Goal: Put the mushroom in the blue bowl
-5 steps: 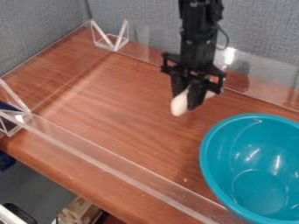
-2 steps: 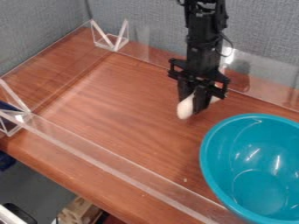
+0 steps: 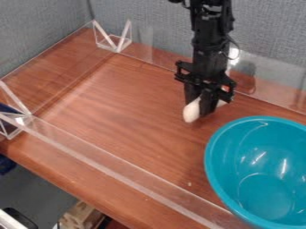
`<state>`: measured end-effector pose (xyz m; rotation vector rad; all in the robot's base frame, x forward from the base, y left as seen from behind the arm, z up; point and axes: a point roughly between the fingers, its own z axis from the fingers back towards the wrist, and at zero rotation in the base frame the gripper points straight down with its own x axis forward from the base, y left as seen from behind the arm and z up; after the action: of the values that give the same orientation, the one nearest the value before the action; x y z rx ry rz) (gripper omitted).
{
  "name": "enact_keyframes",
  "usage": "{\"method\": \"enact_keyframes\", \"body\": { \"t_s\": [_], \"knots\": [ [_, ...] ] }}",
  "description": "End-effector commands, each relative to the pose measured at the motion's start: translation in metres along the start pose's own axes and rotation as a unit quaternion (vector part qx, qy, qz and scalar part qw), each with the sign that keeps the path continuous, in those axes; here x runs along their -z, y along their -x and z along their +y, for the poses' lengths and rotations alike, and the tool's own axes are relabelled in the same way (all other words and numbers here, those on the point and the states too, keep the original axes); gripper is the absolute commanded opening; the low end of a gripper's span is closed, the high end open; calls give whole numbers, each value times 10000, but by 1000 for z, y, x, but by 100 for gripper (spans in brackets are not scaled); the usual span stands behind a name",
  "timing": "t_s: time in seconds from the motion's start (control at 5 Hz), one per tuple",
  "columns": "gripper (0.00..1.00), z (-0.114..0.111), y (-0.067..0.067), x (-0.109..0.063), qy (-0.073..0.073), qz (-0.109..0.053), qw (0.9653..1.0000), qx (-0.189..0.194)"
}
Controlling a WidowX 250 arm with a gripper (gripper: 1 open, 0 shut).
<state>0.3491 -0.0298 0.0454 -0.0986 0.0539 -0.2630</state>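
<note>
A small cream-white mushroom (image 3: 191,111) is seen tilted above the middle of the wooden tabletop, its cap hidden. A large glossy teal-blue bowl (image 3: 259,170), upright and empty, is set at the tabletop's near right corner.

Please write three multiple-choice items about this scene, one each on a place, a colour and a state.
1. Where does the blue bowl sit?
A. lower right of the table
B. far left corner
C. under the gripper

2. What colour is the visible part of the mushroom?
A. green
B. cream-white
C. black

3. What is the gripper doing?
A. open, empty
B. resting inside the bowl
C. shut on the mushroom

Answers: 1 A, the bowl fills the lower right; 2 B, a pale stem shows between the fingers; 3 C, the fingers clamp the mushroom left of the bowl.
</note>
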Motion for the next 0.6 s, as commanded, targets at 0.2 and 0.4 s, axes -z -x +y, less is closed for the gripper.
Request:
{"method": "enact_keyframes", "body": {
  "t_s": [0.2,0.4],
  "knots": [
    [0,-1,-14,-24,-67,-471,9986,214],
    [0,-1,-15,-25,-63,-523,9982,278]
  ]
}}
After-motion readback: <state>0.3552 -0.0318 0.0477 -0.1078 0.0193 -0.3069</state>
